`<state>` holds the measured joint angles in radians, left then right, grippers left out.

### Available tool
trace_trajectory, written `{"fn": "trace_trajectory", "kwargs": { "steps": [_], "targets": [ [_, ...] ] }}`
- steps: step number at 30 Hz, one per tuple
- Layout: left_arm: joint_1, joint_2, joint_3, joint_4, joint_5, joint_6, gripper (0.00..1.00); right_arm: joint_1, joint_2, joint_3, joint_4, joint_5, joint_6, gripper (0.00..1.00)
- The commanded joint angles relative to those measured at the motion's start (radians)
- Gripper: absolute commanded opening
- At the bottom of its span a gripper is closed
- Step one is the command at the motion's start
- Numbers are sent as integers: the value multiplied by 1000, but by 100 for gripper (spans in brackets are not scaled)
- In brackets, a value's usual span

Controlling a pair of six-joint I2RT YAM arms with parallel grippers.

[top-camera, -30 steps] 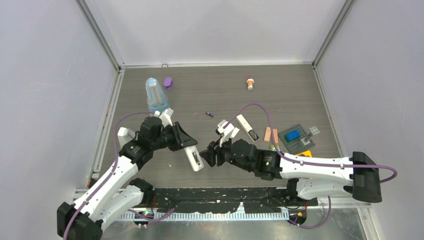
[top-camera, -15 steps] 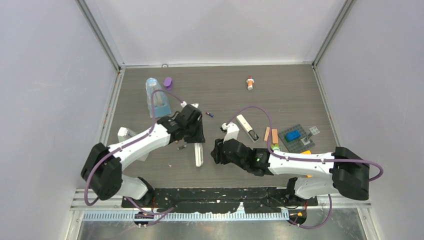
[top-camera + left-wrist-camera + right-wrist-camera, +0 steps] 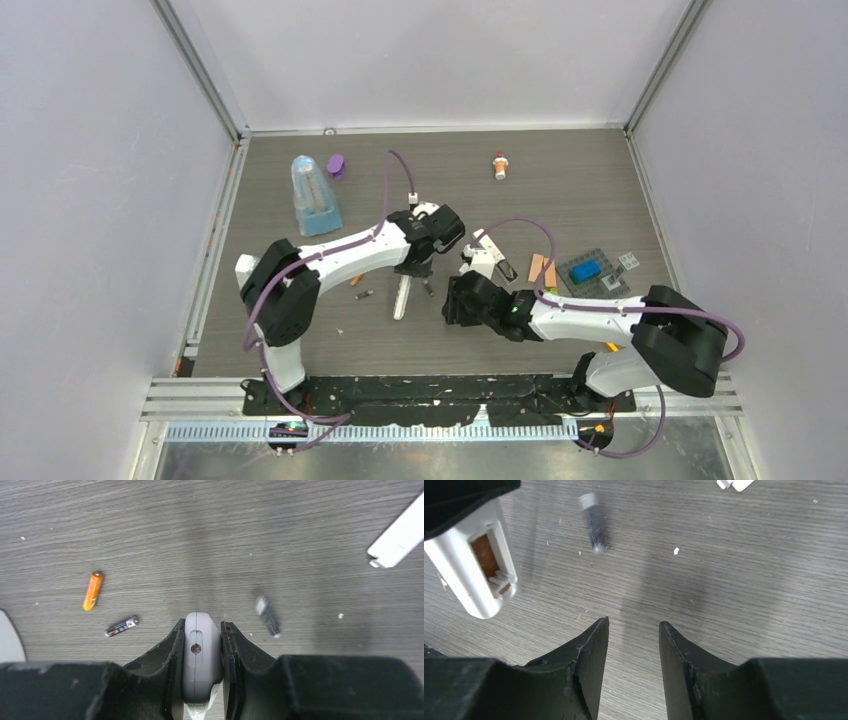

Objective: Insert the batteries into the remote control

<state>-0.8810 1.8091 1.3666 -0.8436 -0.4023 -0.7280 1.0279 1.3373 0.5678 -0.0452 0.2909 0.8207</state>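
Note:
My left gripper (image 3: 411, 272) (image 3: 201, 626) is shut on one end of the white remote control (image 3: 402, 298) (image 3: 201, 652). The remote (image 3: 474, 565) slants down toward the table, its open battery compartment showing in the right wrist view. An orange battery (image 3: 356, 281) (image 3: 93, 590) and a dark battery (image 3: 365, 294) (image 3: 121, 626) lie to its left. Another dark battery (image 3: 267, 616) (image 3: 595, 522) lies to its right. My right gripper (image 3: 449, 300) (image 3: 634, 625) hovers open and holds nothing, just right of the remote. The purple battery is hidden.
A narrow white bar with a black tip (image 3: 495, 255) lies behind the right gripper. A clear bottle (image 3: 314, 195) and purple cap (image 3: 336, 165) stand back left, a red-and-white little bottle (image 3: 500, 165) at the back. A grey baseplate with a blue brick (image 3: 592, 275) sits right.
The left arm has swung right and stretched out, carrying the remote toward the table's middle. The right gripper has shifted slightly right and stays open.

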Motion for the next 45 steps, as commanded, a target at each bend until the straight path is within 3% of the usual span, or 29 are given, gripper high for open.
{"fn": "trace_trajectory", "kwargs": {
  "steps": [1, 9, 13, 20, 26, 35, 40, 45],
  "targets": [
    [-10, 11, 68, -100, -114, 0, 0, -2, 42, 75, -11, -7, 19, 47],
    [65, -94, -22, -39, -103, 5, 0, -1, 146, 192, -77, 107, -93, 53],
    [143, -206, -116, 10, -72, 16, 0, -18, 184, 261, -124, 202, -180, 61],
    [224, -377, -256, 90, 13, 32, 0, -129, 268, 329, -89, 166, -331, 65],
    [282, -466, -324, 130, 59, 25, 0, -187, 356, 390, -87, 82, -447, 59],
    [295, -477, -336, 148, 90, 28, 0, -190, 413, 416, -68, 56, -517, 53],
    [298, -472, -343, 154, 102, 31, 0, -190, 437, 421, -67, 81, -546, 61],
    [302, -474, -354, 161, 113, 32, 0, -187, 427, 410, -54, 89, -575, 62]
  ]
}}
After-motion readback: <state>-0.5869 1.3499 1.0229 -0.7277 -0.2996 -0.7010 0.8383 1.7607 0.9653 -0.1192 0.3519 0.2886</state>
